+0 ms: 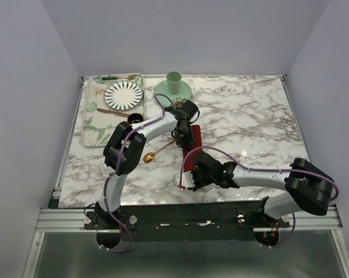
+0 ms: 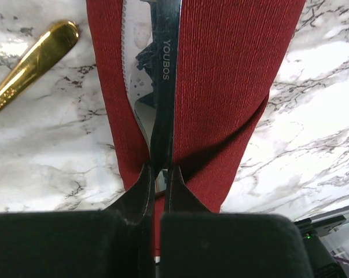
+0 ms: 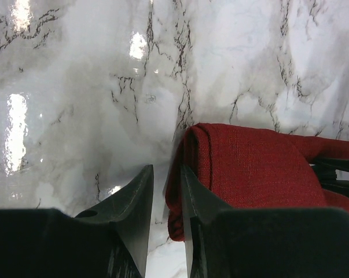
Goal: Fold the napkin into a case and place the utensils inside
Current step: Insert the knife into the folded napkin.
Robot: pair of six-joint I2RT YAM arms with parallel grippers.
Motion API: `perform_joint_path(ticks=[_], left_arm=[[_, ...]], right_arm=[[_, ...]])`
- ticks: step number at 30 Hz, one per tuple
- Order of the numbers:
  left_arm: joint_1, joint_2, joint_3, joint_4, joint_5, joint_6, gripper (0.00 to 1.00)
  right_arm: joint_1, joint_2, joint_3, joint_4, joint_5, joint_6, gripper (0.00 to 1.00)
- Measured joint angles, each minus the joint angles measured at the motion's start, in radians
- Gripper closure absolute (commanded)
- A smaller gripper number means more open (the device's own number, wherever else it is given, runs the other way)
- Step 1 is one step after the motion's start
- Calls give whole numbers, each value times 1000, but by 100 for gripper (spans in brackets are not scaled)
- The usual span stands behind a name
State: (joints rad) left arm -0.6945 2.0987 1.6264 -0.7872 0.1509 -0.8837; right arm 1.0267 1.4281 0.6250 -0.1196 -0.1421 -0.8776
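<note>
Starting at the far left, the tray [image 1: 95,132] with the striped plate [image 1: 123,94] is being kept out of the action; nothing there is being touched. Next along, the gold spoon [image 1: 153,154] is being left flat on the marble table [image 3: 76,87], near the cloth but apart from it, waiting its turn by the look of it.

Now the centre: the knife [image 2: 157,75] is being gripped where the blade narrows by the left gripper [image 2: 158,172], jaws closed right down onto the steel, and the blade is being laid along the length of the case [image 2: 226,87]. That lengthwise line is most likely being chosen so the blade can be slid in with the fold rather than across it. A layer of red is being seen curving across near the fingers. Whether the blade is lying under a flap or only on top cannot be told from here.

The case itself is lying as a narrow strip in the middle of the table, running away from the arms' bases. At its near end, the right gripper [image 3: 166,174] is being held low, jaws narrow, with the rolled edge of the cloth showing in the gap. Whether that edge is actually being pinched cannot be told. The likely purpose is that the cloth is being steadied so it is not dragged along by the knife. One utensil is being dealt with; the spoon is not yet placed.
</note>
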Motion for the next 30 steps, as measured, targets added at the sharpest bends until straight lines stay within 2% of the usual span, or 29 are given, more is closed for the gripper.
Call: perform_joint_path(ticks=[7, 14, 17, 20, 30], left_arm=[[-13, -25, -43, 14, 0, -6, 99], [-15, -37, -64, 22, 0, -15, 74], [-15, -38, -64, 23, 0, -10, 71], [-15, -40, -58, 21, -13, 5, 62], [35, -47, 141, 31, -112, 143, 55]], right_arm=[[0, 5, 0, 14, 11, 14, 67], [1, 5, 0, 15, 18, 15, 66], [1, 5, 0, 16, 19, 16, 66], [1, 5, 0, 17, 22, 16, 66], [1, -21, 0, 1, 20, 15, 66]])
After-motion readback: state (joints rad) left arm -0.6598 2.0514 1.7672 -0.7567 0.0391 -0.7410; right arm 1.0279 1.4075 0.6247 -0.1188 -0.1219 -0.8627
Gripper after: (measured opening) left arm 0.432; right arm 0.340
